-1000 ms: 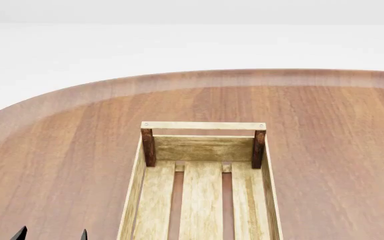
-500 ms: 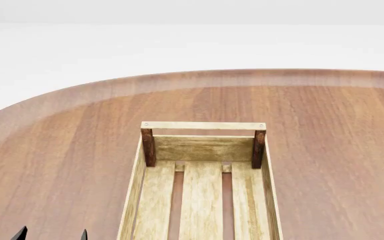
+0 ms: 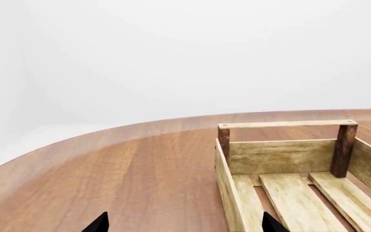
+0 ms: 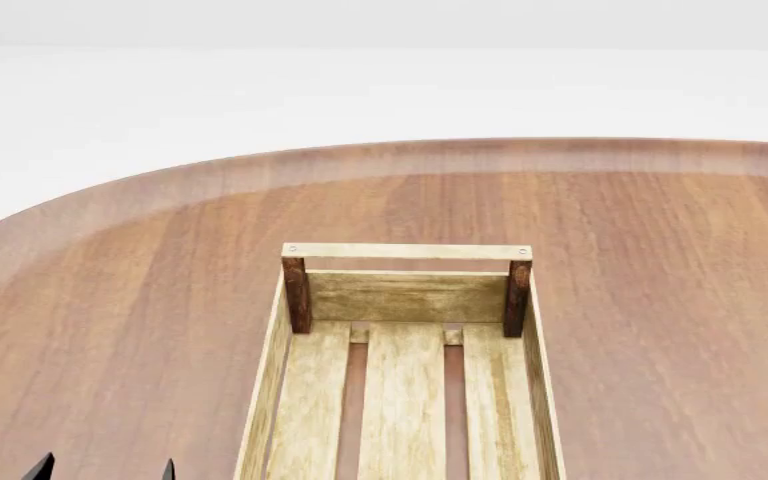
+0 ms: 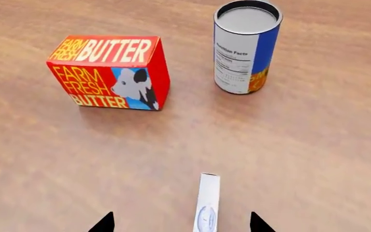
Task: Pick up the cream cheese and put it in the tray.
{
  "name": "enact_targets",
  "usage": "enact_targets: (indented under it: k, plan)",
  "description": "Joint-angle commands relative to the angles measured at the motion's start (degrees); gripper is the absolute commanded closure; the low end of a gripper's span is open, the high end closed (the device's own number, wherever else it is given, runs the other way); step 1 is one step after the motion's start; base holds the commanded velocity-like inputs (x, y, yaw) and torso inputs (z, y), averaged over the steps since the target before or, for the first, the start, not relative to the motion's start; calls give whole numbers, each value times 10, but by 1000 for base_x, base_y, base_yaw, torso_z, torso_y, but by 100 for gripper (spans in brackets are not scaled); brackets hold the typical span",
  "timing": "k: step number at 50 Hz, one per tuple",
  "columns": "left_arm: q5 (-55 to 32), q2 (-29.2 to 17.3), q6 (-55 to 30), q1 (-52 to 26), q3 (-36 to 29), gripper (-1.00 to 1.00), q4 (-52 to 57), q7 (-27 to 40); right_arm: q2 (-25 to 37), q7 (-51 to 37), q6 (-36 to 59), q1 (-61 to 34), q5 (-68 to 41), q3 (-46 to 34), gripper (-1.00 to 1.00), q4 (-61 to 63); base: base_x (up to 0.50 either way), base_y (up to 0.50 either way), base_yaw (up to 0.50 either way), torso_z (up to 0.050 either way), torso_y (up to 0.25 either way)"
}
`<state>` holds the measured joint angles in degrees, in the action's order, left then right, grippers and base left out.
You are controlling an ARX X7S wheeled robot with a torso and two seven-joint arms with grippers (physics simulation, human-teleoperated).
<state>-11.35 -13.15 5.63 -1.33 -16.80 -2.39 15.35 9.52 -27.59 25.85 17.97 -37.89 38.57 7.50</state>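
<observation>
cream cheese (image 5: 207, 205) cut off, tray (image 4: 408, 252) cropped

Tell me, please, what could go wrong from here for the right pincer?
The cream cheese appears to stand on a thin edge between the open right pincer tips, so a touch might tip it. The butter box and can stand just beyond; overshooting could bump them.

Tray (image 4: 408, 252) pale rough wood; table (image 4: 117, 300) smooth reddish wood, satin sheen.
</observation>
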Motion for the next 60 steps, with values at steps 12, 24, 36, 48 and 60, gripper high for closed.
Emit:
enact_targets:
  k: [12,24,36,48,60]
  plan:
    - [-3,-4,1,-1,-7,-100,-3,5,19,13,-3,-36,-10,1,-100,-85,0,0,0,0,0]
    - [-4,-6,3,-3,-10,-100,-5,7,19,29,-15,-54,-15,-1,-100,-125,0,0,0,0,0]
    - [-6,-8,4,-3,-13,-100,-5,10,12,32,-20,-53,-19,-2,-100,-140,0,0,0,0,0]
    - [-7,-10,6,-4,-15,-100,-5,12,17,45,-32,-66,-11,-11,-100,-178,0,0,0,0,0]
    - [-9,-12,7,-4,-18,-100,-4,15,22,58,-49,-78,-4,-13,-100,-221,0,0,0,0,0]
